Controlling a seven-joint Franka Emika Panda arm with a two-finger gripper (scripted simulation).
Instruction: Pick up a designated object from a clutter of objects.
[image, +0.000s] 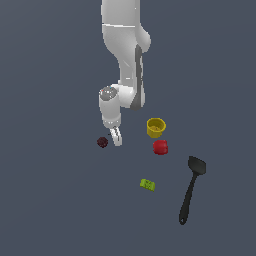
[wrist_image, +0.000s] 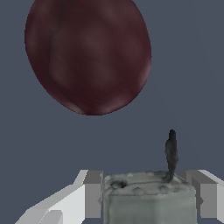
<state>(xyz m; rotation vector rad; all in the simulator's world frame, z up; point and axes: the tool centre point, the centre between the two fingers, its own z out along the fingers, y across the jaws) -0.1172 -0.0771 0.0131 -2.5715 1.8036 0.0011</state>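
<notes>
**Pincer down at the small piece, next to the maroon ball**

Exterior view: the arm (image: 125, 55) hangs from the top of frame, pincer (image: 116, 136) at counter (image: 50, 200) level, just beside the dark maroon ball (image: 102, 142), on that ball's side toward the exterior view's right. The small target can't be made out here; it's too small or hidden by the fingers.

Wrist view: the pale grey-white piece (wrist_image: 148, 199) sits between the two fingers (wrist_image: 85, 194), thin dark stem (wrist_image: 171, 153) sticking up from it. Both pads flank it closely and look to be touching its sides, so the pincer (wrist_image: 146, 197) reads as pinching the piece. Blue end not visible from this angle. Maroon ball (wrist_image: 87, 54) fills the upper left of the frame beyond it, apart from the piece.

Rest of the clutter, all well apart from the pincer:
- yellow cup (image: 156, 127), upright, toward the exterior view's right
- red chunk (image: 160, 147) just below the cup
- lime-green block (image: 147, 184) nearer the camera
- long black spatula (image: 192, 189) lying flat, far right, blade end toward the red chunk
</notes>
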